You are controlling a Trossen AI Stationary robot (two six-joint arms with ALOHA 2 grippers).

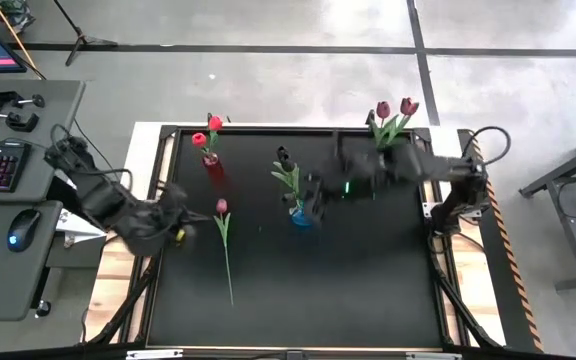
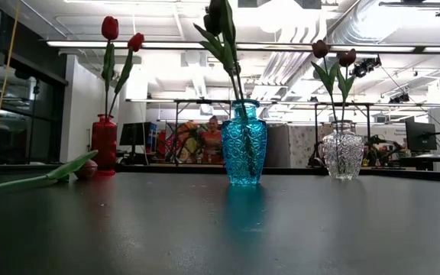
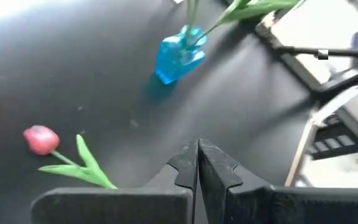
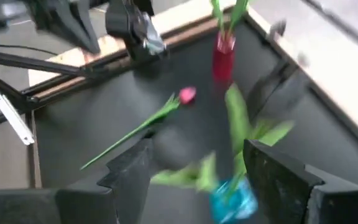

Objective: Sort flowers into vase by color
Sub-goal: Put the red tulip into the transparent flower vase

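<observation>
Loose tulip [image 2: 33, 177]: low view, nearest thing; lies flat at left on the black table [image 2: 220, 229], green stem and leaf toward the camera, maroon head near the red vase [image 2: 104, 142].
Low view, vases: red vase opaque, holds two bright red tulips [image 2: 121, 40]; blue vase [image 2: 244, 143] faceted translucent glass at centre, holds a dark-headed stem with long leaves; clear vase [image 2: 343, 151] cut-glass look, at right, two maroon tulips [image 2: 333, 52].
High view, left gripper [image 1: 180, 222]: at the table's left side, just left of the loose tulip's head, fingers pressed together, nothing in them.
High view, right gripper [image 1: 303, 200]: hangs over the blue vase at centre, fingers spread wide, holding nothing that shows.
High view, flowers: red pair far left, maroon pair far right, loose one in the middle-left with its stem running toward the near edge.
Left wrist view: closed dark fingers [image 3: 197, 163], pinkish-maroon head and floppy leaf close by, blue vase farther off.
Right wrist view: spread fingers [image 4: 129, 171] straddle the blue vase's leaves; image blurred, grip contact unclear.
Step (judgement): dark stem looks just dropped into the blue vase; loose tulip next.
How to do well (judgement): lift the right arm straight up clear of the leaves; open the left fingers, pinch the thin stem below the head, keep the leaf out.
</observation>
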